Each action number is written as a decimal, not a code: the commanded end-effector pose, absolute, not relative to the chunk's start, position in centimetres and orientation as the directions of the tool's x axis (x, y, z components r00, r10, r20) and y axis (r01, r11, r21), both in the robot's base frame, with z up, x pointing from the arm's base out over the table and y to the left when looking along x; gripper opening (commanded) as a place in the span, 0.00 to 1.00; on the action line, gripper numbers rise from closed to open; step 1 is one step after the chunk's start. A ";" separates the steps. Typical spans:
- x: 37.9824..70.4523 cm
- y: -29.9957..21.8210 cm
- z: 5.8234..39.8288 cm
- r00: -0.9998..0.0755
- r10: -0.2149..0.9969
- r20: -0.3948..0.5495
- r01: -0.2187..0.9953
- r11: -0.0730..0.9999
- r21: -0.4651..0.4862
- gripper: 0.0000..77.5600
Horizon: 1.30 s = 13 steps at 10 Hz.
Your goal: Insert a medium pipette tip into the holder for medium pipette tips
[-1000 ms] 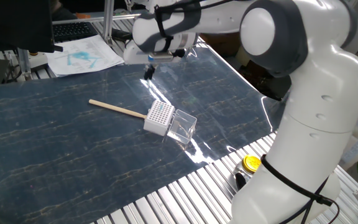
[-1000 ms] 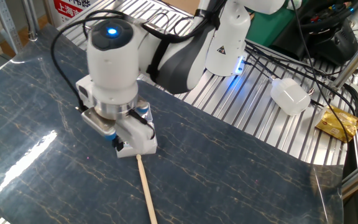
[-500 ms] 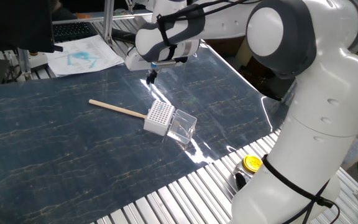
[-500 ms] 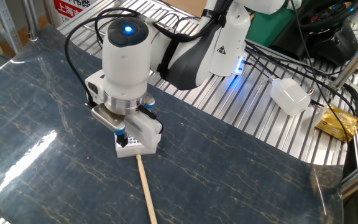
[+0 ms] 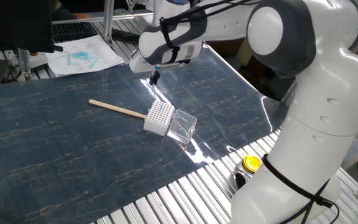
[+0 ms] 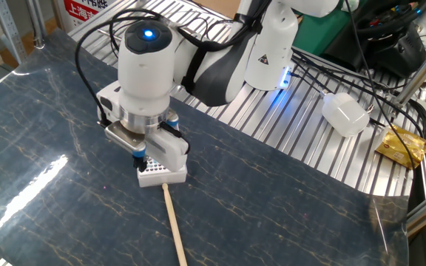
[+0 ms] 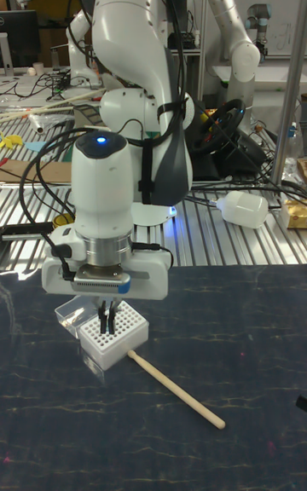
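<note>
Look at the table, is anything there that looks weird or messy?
A long wooden stick lies flat on the mat with one end against the white tip holder, though it is no part of the job. Nothing looks spilled or broken.

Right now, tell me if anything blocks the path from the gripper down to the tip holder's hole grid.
Nothing visible does. The gripper hangs just above the holder, whose clear lid lies flipped open to one side. The wooden stick ends against the holder's side, not over the grid.

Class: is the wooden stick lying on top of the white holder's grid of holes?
No: the wooden stick lies on the mat beside the holder.
</note>
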<state>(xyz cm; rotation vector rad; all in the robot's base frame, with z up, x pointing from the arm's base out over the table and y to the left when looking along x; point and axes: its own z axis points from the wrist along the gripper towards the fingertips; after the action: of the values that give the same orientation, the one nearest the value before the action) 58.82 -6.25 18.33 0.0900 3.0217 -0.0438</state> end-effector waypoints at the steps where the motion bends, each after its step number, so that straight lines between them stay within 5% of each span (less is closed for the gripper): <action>1: 58.4 -6.5 17.4 -0.990 0.079 -0.117 0.082 0.996 -0.024 0.01; 13: 58.1 -6.4 17.1 -0.985 0.163 -0.049 0.164 0.986 -0.023 0.01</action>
<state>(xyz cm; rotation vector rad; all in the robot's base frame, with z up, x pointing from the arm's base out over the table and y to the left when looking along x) 58.05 -6.35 16.96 0.2185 3.0938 -0.0372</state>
